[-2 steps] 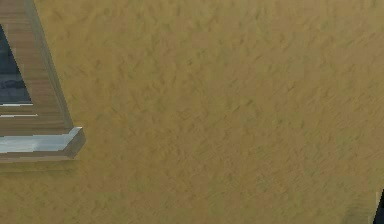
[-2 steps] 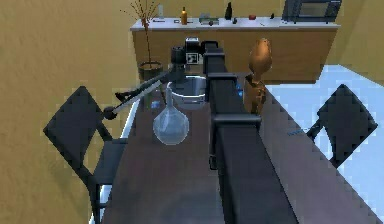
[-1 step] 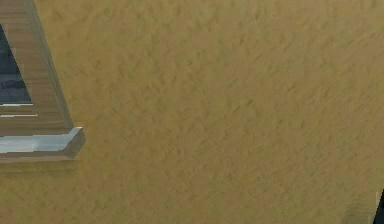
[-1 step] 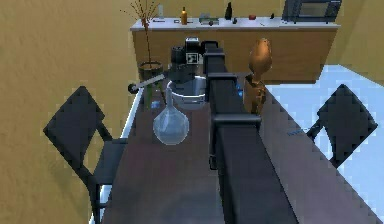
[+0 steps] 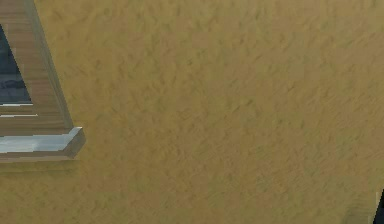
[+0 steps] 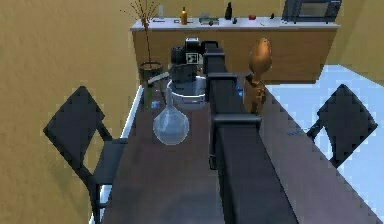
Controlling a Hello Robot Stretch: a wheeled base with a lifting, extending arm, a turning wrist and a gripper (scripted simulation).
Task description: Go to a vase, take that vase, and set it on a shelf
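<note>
In the forward view a plain ochre wall [image 5: 220, 120] stood close ahead, and at this view's left edge there was a part of a window [image 5: 18, 60] with a brown frame and a grey sill [image 5: 40, 142]. In the arm side view the arm [image 6: 235, 140] reached out as a dark bar over a long dark table [image 6: 150, 185]. At its far end was the gripper [image 6: 181, 60], next to the white marked squares. Glass things stood on the table at and behind it, so I could not tell whether it held anything, and the state of the fingers could not be told either. The vase [image 6: 170, 125], a clear glass one with a round belly and a narrow neck, stood upright on the table just left of the arm and nearer to the camera than the gripper. Behind it was a wider glass vessel [image 6: 186, 93]. A brown wooden statue [image 6: 260, 68] stood on the table to the right of the arm. One dark chair [image 6: 75, 125] was at the table's left side and another chair [image 6: 345, 118] at its right. Farther back was a wooden counter [image 6: 220, 45] with a microwave [image 6: 311, 10] and small bottles, and beside it a pot with thin twigs [image 6: 148, 45].
</note>
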